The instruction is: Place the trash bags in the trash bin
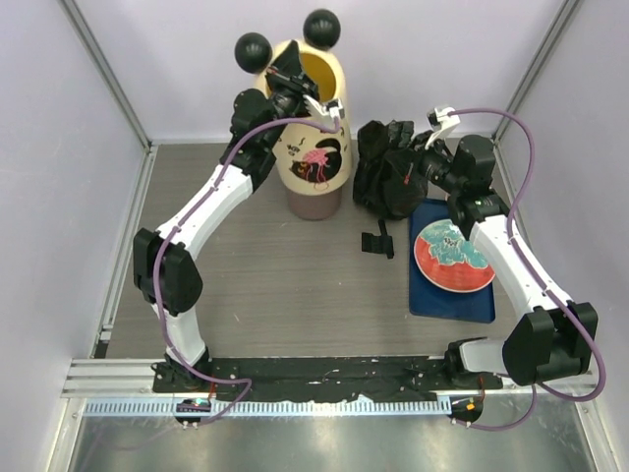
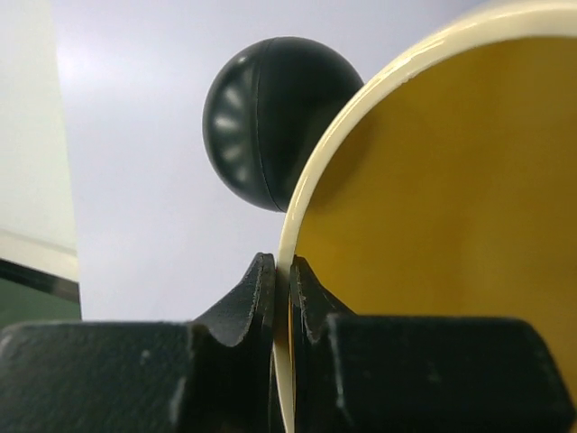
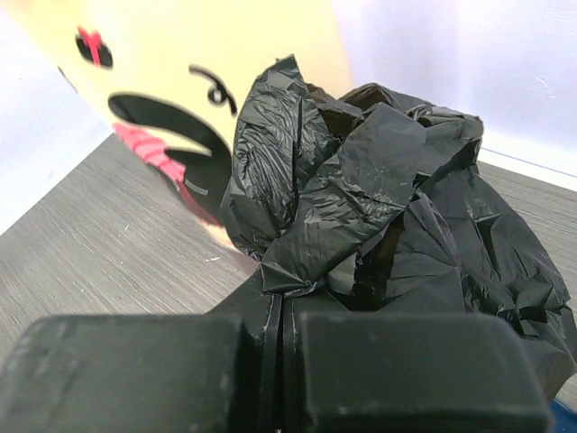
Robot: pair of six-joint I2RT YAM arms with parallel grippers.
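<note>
The left gripper [image 2: 281, 271] has its two fingers pinched on the cream rim of the trash bin [image 2: 361, 99], one finger inside against the brown-yellow inner wall and one outside, near a black ball ear [image 2: 270, 117]. The right gripper [image 3: 279, 302] is clamped tight on a fold of the trash bags [image 3: 379, 180], a crumpled black heap on the table [image 1: 246, 275] just right of the bin, outside it. The left arm reaches forward with its elbow bent, up to the rim. The right arm stretches over a blue tray [image 1: 432, 305] bearing a red plate [image 1: 455, 256].
</note>
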